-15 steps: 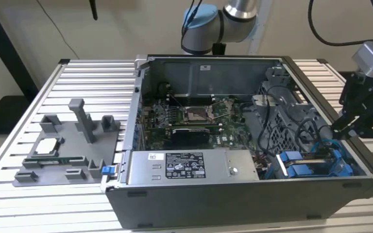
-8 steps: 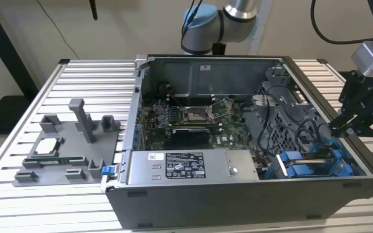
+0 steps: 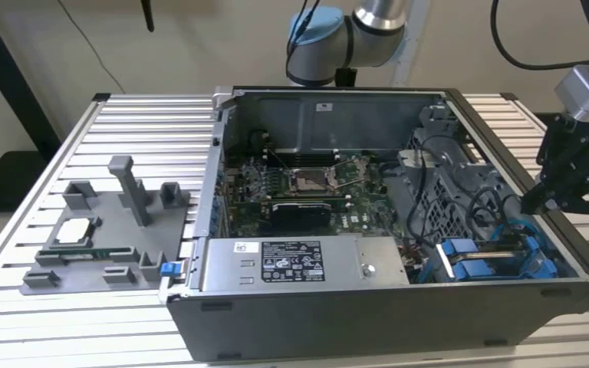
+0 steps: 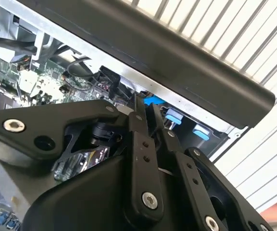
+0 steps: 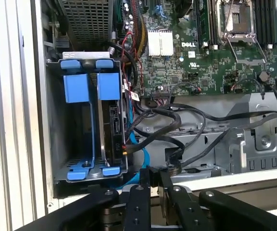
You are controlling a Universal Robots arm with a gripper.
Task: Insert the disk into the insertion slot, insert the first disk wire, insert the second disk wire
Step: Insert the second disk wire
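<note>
Here, the rigid, shock-sensitive disk [image 5: 113, 126] in the insertion slot [image 5: 52, 120] handles best by its blue frame [image 5: 108, 86]; claw [image 5: 154, 174] closed.

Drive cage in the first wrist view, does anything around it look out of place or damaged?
Nothing looks damaged. The insertion slot sits square; only the black cables beside it sprawl loose.

The exterior view's top edge cuts off the arm [image 3: 361, 31], and its right edge cuts the gripper [image 3: 532, 205] short. In the second wrist view the gripper's black body hides most of the motherboard [image 4: 37, 84]. In the first wrist view the disk [image 5: 114, 127] shows edge-on in the drive cage [image 5: 52, 144], its label hidden.
</note>
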